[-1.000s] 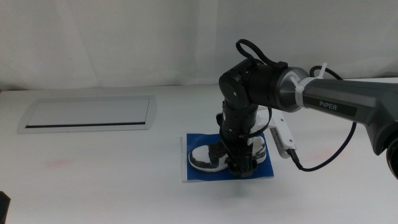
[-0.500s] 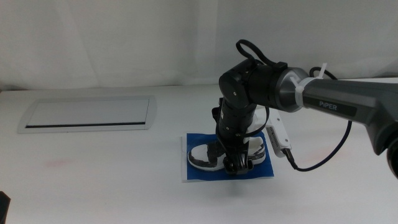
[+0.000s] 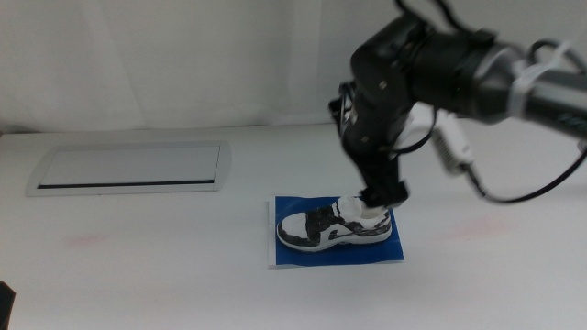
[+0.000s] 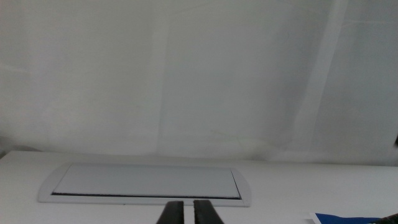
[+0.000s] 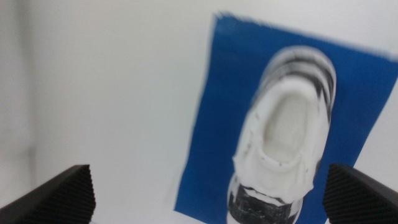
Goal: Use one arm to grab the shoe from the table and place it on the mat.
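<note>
The black-and-white shoe [image 3: 333,226] lies on its sole on the dark-blue mat [image 3: 293,252], toe toward the left of the middle view. My right gripper [image 3: 385,195] hangs just above the shoe's heel end, jaws open wide and empty. In the right wrist view the shoe [image 5: 286,143] and the mat [image 5: 224,93] lie below the right gripper [image 5: 208,180], apart from both jaws. My left gripper [image 4: 186,214] is shut and empty, waiting at the near left edge of the table [image 3: 165,266].
A grey metal panel [image 3: 128,168] is set into the table at the back left; it also shows in the left wrist view [image 4: 146,182]. A white wall or curtain closes the far side.
My right gripper has let go of the shoe and risen up and to the right. The shoe stays on the mat.
</note>
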Action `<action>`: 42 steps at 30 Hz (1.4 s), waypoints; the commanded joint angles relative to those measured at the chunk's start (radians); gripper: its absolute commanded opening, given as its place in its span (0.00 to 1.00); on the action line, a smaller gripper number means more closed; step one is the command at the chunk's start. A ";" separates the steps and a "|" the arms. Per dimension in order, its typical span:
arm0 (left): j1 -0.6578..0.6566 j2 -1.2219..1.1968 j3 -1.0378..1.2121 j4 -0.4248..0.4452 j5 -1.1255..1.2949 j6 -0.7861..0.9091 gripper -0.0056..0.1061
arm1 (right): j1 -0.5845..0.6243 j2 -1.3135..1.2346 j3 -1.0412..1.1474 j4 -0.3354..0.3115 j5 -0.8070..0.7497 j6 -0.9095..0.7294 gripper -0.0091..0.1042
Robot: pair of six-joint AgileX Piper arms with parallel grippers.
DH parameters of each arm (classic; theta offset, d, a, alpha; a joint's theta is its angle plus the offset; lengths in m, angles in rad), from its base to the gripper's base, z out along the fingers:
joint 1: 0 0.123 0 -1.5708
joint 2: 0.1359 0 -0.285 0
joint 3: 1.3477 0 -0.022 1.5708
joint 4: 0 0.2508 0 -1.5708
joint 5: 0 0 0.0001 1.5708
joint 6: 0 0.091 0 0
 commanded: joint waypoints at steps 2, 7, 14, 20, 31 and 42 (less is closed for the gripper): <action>0.002 -0.040 0.040 -0.006 -0.002 -0.001 0.02 | -0.004 -0.074 -0.001 -0.089 0.061 -0.081 0.99; 0.002 -0.040 0.040 -0.006 -0.002 -0.001 0.02 | -0.004 -0.153 -0.001 -0.196 0.116 -0.267 0.99; 0.002 -0.040 0.040 -0.006 -0.002 -0.001 0.02 | -0.004 -0.210 -0.001 -0.270 0.152 -0.718 0.99; 0.002 -0.040 0.040 -0.006 -0.002 -0.001 0.02 | -0.004 -0.213 -0.001 -0.274 0.168 -1.130 0.99; 0.002 -0.040 0.040 -0.006 -0.002 -0.001 0.02 | -0.004 -0.213 -0.001 -0.385 0.245 -1.613 0.95; 0.002 -0.040 0.040 -0.006 -0.002 -0.001 0.02 | -0.049 -0.235 0.006 -0.357 0.234 -1.856 0.84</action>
